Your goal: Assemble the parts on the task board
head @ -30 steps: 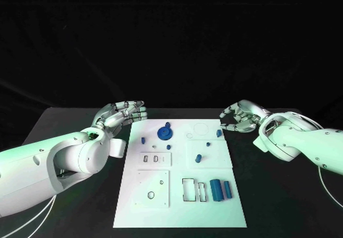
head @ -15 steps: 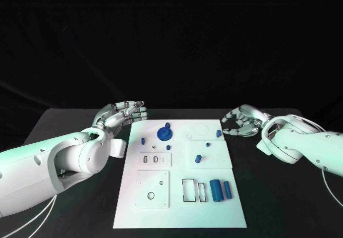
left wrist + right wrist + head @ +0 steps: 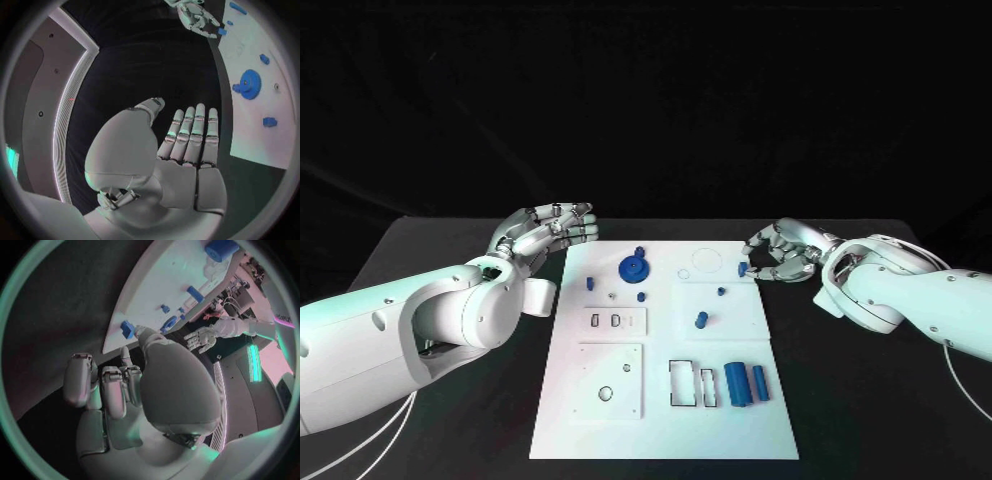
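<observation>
Black tabletop (image 3: 444, 400) carries the task board (image 3: 668, 420) at centre; left hand (image 3: 548, 228) open, right hand (image 3: 780, 252) curled, empty.

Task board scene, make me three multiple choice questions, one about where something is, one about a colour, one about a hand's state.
1. Where does the gear lie on the task board?
A. far end, toward the left hand
B. near end, toward the right hand
C. off the board, on the table

2. What colour are the two cylinders at the board's near right?
A. red
B. blue
C. yellow

3. What is the left hand doing?
A. gripping the gear
B. pressing on the board
C. holding nothing, fingers straight

Answers: 1 A, the gear sits near the far left corner. 2 B, both are blue. 3 C, the left wrist view shows fingers straight with nothing in them.
</observation>
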